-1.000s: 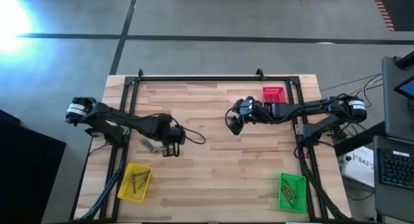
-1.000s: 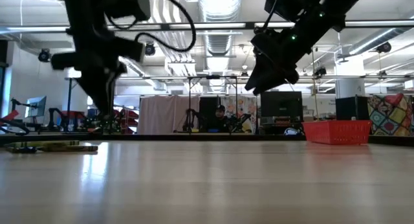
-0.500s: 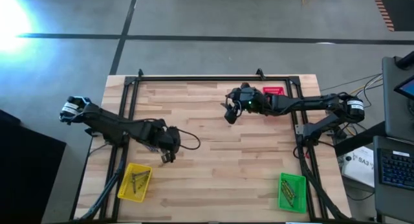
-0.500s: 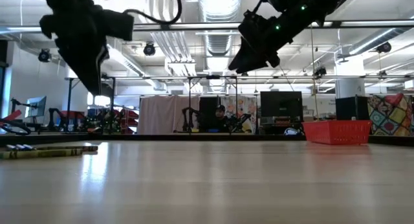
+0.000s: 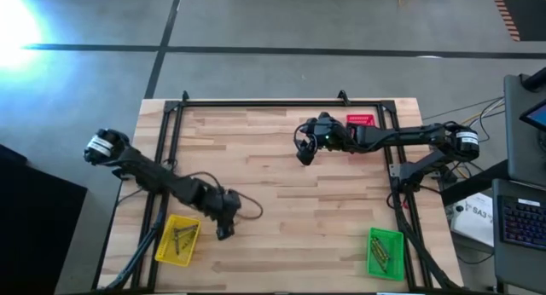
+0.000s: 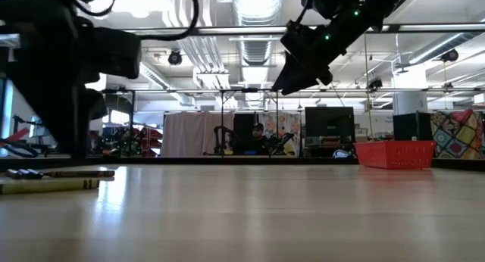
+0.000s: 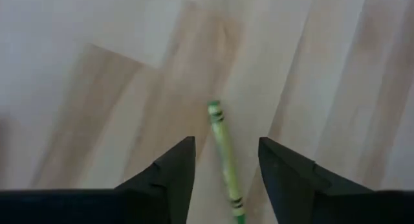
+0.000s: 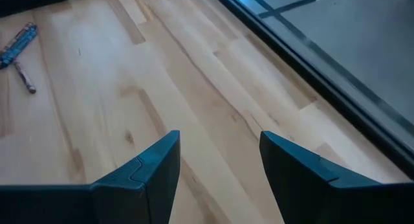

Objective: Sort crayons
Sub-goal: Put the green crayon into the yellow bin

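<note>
Left hand [image 5: 224,233] sits low over the light wooden plank worktop [image 5: 281,193], just beside the yellow rectangular plastic tray [image 5: 177,240]. Fingers [image 7: 171,169] apart. A slim green crayon with dark end bands [image 7: 224,156] lies on the wood in the gap between them; no contact with either finger visible in the left wrist view.

Right hand [image 5: 304,154] hangs in the air over the far part of the worktop, next to the red rectangular plastic tray [image 5: 361,121]. Fingers [image 8: 152,166] partly open, nothing between them. In the low view it is well above the surface [image 6: 292,73].

Crayons:
- several dull olive sticks in the yellow tray [image 5: 181,239]
- several more in the green rectangular plastic tray [image 5: 384,251] at the near right corner, sticks at [image 5: 380,256]
- a few loose ones still on the worktop: a blue one [image 8: 17,37] and a short brown one [image 8: 24,78] in the right wrist view
- low view shows loose sticks lying flat at the worktop's left edge [image 6: 64,173]

Red tray contents: cannot tell from any view.

Black metal frame rails [image 5: 256,105] run round the worktop edge. Room behind is a workshop with screens and benches.
</note>
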Controlling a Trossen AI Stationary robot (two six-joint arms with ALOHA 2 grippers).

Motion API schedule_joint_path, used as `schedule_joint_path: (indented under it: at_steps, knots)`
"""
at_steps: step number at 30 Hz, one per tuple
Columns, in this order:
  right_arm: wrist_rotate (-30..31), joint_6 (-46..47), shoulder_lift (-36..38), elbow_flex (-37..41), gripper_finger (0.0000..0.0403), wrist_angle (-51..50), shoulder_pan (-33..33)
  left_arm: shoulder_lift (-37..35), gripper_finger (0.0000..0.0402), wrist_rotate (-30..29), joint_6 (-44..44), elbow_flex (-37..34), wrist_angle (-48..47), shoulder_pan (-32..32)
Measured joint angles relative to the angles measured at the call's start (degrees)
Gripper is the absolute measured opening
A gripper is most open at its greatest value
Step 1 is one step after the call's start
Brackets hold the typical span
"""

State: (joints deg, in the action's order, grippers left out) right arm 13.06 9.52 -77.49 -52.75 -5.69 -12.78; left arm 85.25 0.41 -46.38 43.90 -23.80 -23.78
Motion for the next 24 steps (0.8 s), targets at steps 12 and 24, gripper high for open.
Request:
schedule_joint_path:
  at_steps: [12, 24]
  knots:
    - [0.0, 1.9, 0.0, 0.0, 0.0203, -1.6, 0.0, 16.2, 0.0169, -7.2, 2.3, 7.2, 0.0, -7.7]
    - [0.0, 1.1, 0.0, 0.0, 0.0203, -1.6, 0.0, 20.5, 0.0030, -11.1, 6.6, 13.9, -9.9, -7.6]
